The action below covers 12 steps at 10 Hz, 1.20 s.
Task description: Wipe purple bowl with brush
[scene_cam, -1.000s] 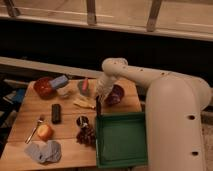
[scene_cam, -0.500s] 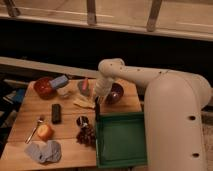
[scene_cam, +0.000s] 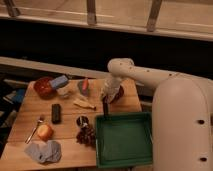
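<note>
The purple bowl (scene_cam: 118, 95) sits on the wooden table (scene_cam: 67, 122) at the back right, mostly hidden behind my white arm. My gripper (scene_cam: 105, 98) is at the bowl's left rim, pointing down. It is shut on the brush (scene_cam: 105, 108), a slim dark stick that hangs down from it toward the green tray's far left corner. The brush's lower end is just left of the bowl, not inside it.
A green tray (scene_cam: 124, 140) lies right in front of the bowl. A grey dish with a red item (scene_cam: 83, 86), a yellowish item (scene_cam: 83, 103), a black block (scene_cam: 56, 113), a red-orange bowl (scene_cam: 43, 88) with a blue sponge (scene_cam: 59, 80), dark grapes (scene_cam: 86, 135), an orange fruit (scene_cam: 45, 131) and a grey cloth (scene_cam: 44, 151) lie to the left.
My gripper with the brush has shifted slightly to the right, closer to the bowl's left rim. Nothing else on the table has moved.
</note>
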Tool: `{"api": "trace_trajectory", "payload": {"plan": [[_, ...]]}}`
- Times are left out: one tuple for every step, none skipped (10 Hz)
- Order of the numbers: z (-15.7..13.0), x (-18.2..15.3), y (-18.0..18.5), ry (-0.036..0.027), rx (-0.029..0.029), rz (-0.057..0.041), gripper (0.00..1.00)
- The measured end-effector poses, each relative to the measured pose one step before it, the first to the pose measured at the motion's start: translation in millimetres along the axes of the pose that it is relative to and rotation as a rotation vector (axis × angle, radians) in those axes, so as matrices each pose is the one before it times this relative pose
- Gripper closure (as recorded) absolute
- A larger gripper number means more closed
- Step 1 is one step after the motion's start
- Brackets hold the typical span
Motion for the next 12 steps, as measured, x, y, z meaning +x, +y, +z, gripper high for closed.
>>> {"api": "trace_trajectory", "payload": {"plan": [[4.91, -1.86, 12.12, 0.00629, -0.00809, -0.01868, 1.0], [5.46, 0.0, 14.44, 0.00641, -0.00618, -0.01726, 1.0], [6.52, 0.45, 19.4, 0.00482, -0.00093, -0.01114, 1.0], [3.25, 0.99, 9.43, 0.00336, 0.00011, -0.0011, 1.0], [0.21, 0.77, 5.53, -0.00183, -0.00118, 0.00509, 1.0], [-0.36, -0.51, -0.87, -0.00198, 0.0007, 0.00265, 1.0], [-0.88, -0.61, -2.01, -0.00157, 0.00034, 0.00295, 1.0], [0.41, 0.23, 0.45, 0.00065, -0.00007, -0.00069, 1.0], [0.32, 0.23, 1.07, 0.00053, 0.00016, -0.00159, 1.0], [0.33, 0.21, 0.71, 0.00057, 0.0001, -0.00108, 1.0], [0.01, -0.01, 0.08, -0.00004, -0.00007, -0.00015, 1.0], [-0.17, -0.05, -0.16, -0.00021, -0.0001, 0.00032, 1.0]]}}
